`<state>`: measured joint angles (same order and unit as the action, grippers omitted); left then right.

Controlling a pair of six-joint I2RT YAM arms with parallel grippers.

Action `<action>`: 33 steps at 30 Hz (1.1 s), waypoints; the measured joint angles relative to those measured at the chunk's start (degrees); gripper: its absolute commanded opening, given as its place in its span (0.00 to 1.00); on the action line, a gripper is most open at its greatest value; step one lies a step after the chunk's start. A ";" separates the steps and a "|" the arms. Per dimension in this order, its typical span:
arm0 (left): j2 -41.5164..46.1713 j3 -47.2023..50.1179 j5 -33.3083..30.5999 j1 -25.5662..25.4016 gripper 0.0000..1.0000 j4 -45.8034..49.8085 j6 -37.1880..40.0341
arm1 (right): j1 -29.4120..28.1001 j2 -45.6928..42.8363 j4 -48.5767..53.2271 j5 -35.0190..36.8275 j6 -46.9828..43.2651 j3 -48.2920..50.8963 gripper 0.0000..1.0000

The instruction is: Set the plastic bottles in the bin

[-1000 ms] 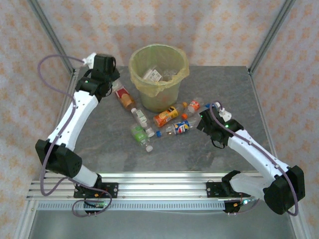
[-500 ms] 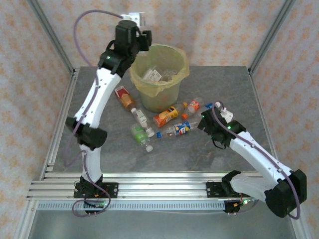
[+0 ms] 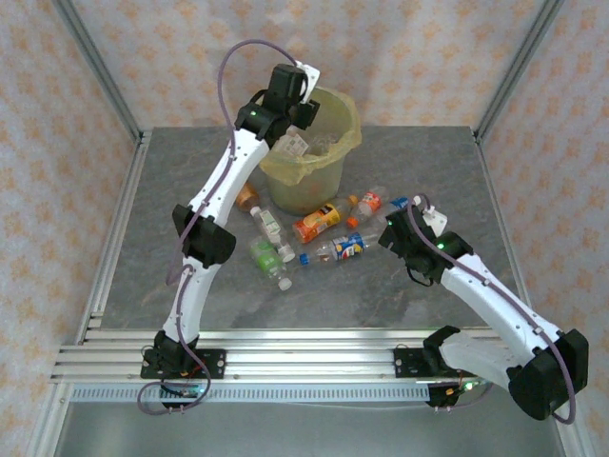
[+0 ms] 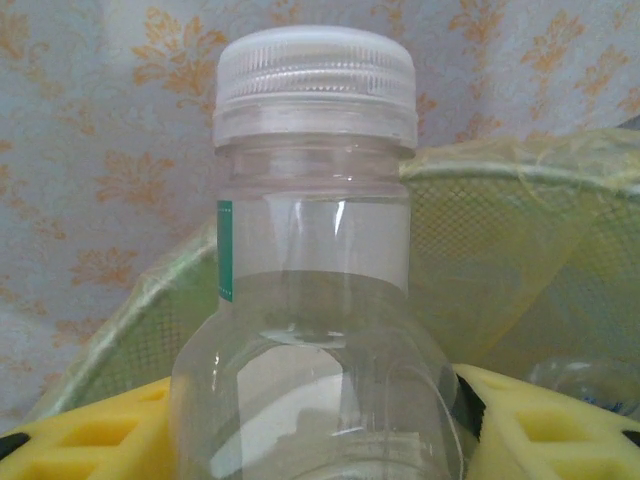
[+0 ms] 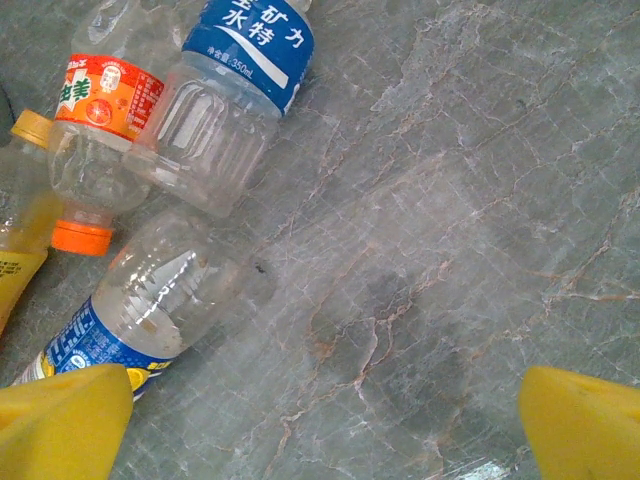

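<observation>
A clear white-capped bottle (image 4: 315, 300) is pinched by the left fingers (image 4: 560, 425) right at the rim of the bin (image 3: 319, 186). The right fingers (image 5: 70, 420) are spread over the bench (image 5: 450, 200), beside loose bottles (image 5: 225, 110) lying flat.

In the right wrist view, a clear bottle (image 5: 215, 130) has a blue label with the white Chinese characters "矿力水特" and, under them, "350ml"; the frame edge cuts off the start of the name. Beside it, an orange-capped bottle (image 5: 95, 150) has an orange label with dark Chinese characters, one of which reads "美". A third bottle (image 5: 150, 300) has a blue label whose print is too small to read. In the left wrist view, the green-edged label of the white-capped bottle (image 4: 312, 330) shows no legible writing.
</observation>
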<state>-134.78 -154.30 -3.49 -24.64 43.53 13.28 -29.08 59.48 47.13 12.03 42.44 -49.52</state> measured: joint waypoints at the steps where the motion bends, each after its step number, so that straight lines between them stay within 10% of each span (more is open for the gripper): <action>1: 0.00 -0.17 0.00 0.02 0.77 0.07 0.26 | 0.00 0.00 0.00 0.00 0.00 0.00 0.99; 6: 0.00 -0.59 -0.13 0.02 0.93 0.04 1.75 | 0.00 0.00 0.00 -0.02 0.00 -0.07 0.99; 20: 2.10 -0.31 -1.11 0.02 1.00 0.85 0.35 | 0.00 -1.11 0.00 -0.02 0.00 -0.24 0.99; 33: 30.27 19.41 -15.34 0.72 1.00 -1.16 -15.50 | 0.00 -1.49 0.00 0.00 0.00 -0.24 0.99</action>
<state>-104.51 -134.89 -18.83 -23.92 42.37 -2.22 -29.08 58.00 47.13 12.03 42.44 -49.76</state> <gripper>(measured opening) 0.999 0.992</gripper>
